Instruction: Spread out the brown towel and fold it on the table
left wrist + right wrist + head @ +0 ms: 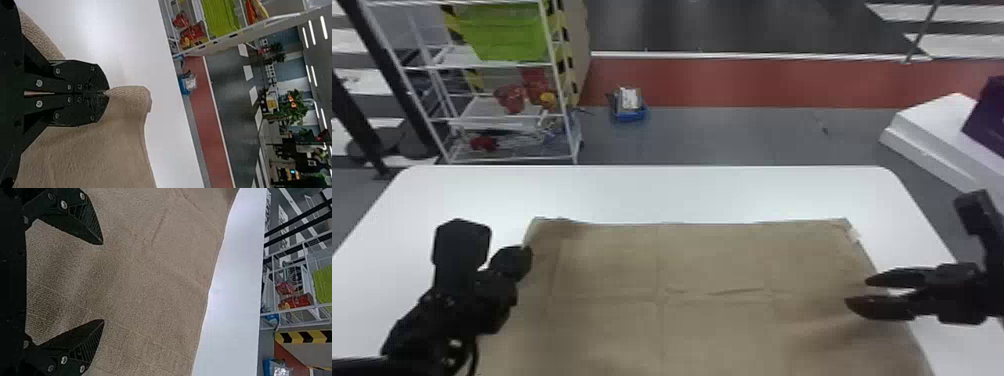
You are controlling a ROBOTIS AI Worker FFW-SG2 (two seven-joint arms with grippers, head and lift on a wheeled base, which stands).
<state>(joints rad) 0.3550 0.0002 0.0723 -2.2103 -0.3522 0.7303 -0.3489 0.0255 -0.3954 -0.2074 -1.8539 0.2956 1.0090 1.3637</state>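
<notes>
Brown towel (712, 265): spread over the near and middle part of the table, its far edge well short of the table's far edge. Crossing creases mark it, and there is a small wrinkle near the middle. Lying this open, it seems ready to be folded rather than needing more spreading.
White table (657, 192): a bare strip runs beyond the towel's far edge, with more white surface to the left and right.
Left gripper (105, 93): at the towel's left side, near the far left corner. Its fingers are pressed together on a small pinch of cloth, which rises a little to the tips, probably so that this part can be drawn over in a fold.
Right gripper (103, 282): over the towel's right side, fingers spread wide, nothing between them but a view of the cloth below. It seems placed there to take the right side as a partner to the left hold. Its tips hang clear of the fabric.
Fold: not yet made; the next move likely calls for the left fingers to open, while the right ones stay open.
Slip risk: the left pinch is small, so a quick or uneven pull could lose it or skew the towel.
</notes>
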